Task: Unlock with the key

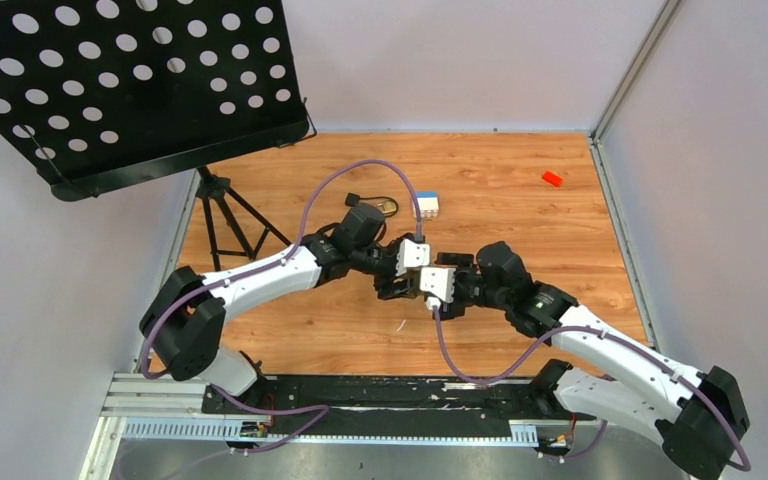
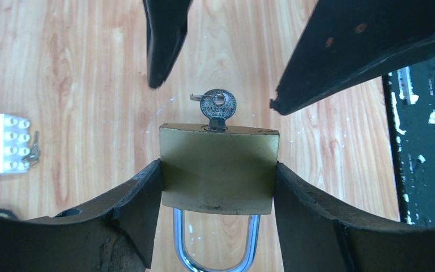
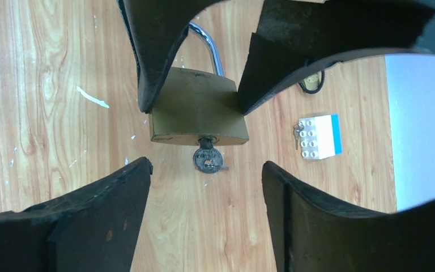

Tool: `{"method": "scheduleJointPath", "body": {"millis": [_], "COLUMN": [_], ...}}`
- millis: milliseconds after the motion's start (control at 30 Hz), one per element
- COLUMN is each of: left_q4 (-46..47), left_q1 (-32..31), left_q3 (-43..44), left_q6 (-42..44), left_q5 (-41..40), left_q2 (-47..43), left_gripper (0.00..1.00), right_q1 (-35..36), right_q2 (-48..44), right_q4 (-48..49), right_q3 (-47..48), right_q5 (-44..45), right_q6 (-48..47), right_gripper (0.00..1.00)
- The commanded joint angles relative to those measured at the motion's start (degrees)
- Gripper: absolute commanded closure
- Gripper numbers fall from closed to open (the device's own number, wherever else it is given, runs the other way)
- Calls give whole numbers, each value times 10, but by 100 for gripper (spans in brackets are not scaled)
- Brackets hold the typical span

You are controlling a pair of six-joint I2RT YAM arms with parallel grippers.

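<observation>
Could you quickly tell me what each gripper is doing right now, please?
Left gripper: closed on the brass padlock.
Right gripper: open, jaws either side of the key in the lock, holding nothing.

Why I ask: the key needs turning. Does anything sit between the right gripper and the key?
Nothing visible does. The key stands in the padlock that the left gripper clamps, its head bare between the right gripper's open fingers, touching neither.

Free gaps flank the small grey metal key (image 3: 207,159), between it and the fingers (image 3: 90,215) of my right pincer (image 3: 207,165). Beyond is the square brass padlock (image 3: 198,113) in my left pincer (image 3: 193,107).
</observation>
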Motion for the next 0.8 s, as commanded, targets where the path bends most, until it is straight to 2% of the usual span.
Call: {"method": "scheduleJointPath", "body": {"millis": [0, 100, 233, 467, 600, 767], "left_q4": [64, 64, 61, 99, 136, 154], "left_q1": [7, 8, 8, 5, -6, -26], "left_q3": [9, 5, 0, -12, -31, -43], "left_q6": [9, 17, 30, 13, 6, 7], "left_q5": [17, 9, -3, -46, -92, -143], "left_q2": [-44, -50, -58, -80, -95, -100], "left_gripper": [100, 100, 100, 100, 100, 100], "right_q1": [-38, -66, -110, -162, -183, -196], "right_q2": [-21, -15, 14, 114, 171, 219], "right_q4": [-28, -37, -60, -77, -74, -65], "right_q3": [50, 70, 128, 216, 233, 235], "right_q5": [-34, -46, -103, -201, -247, -295], "right_q6": [50, 80, 131, 256, 314, 342], "right_gripper": [23, 19, 18, 15, 14, 14]}}
